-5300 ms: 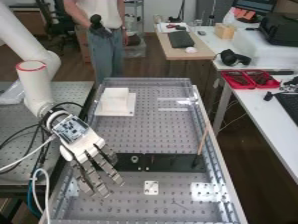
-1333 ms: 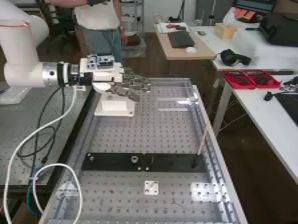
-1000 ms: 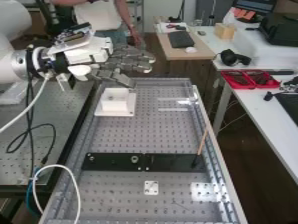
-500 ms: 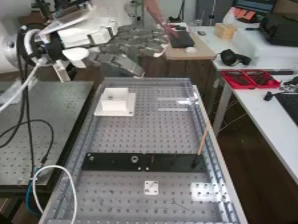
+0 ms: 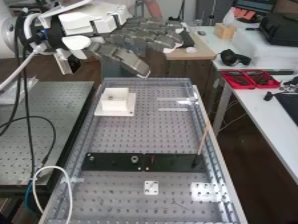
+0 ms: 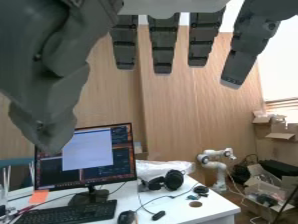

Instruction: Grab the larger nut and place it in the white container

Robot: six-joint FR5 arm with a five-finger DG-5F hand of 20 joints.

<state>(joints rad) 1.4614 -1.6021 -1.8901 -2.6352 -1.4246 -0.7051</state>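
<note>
The larger nut (image 5: 111, 97) lies inside the white container (image 5: 116, 106), near the far end of the perforated surface (image 5: 149, 132). The hand (image 5: 133, 38) is raised near that same end, apart from the container, its fingers extended and its grasp empty. On the flat black bar (image 5: 169, 163) stand the smaller nut (image 5: 91, 158) and the bearing (image 5: 134, 159), apart from each other.

The white container (image 5: 116, 106), a squarish, open-topped box on a broader flat base, stands upright in the upper left of the high view. The larger nut (image 5: 111, 98), small and greyish, lies inside it, its tilt unclear.
</note>
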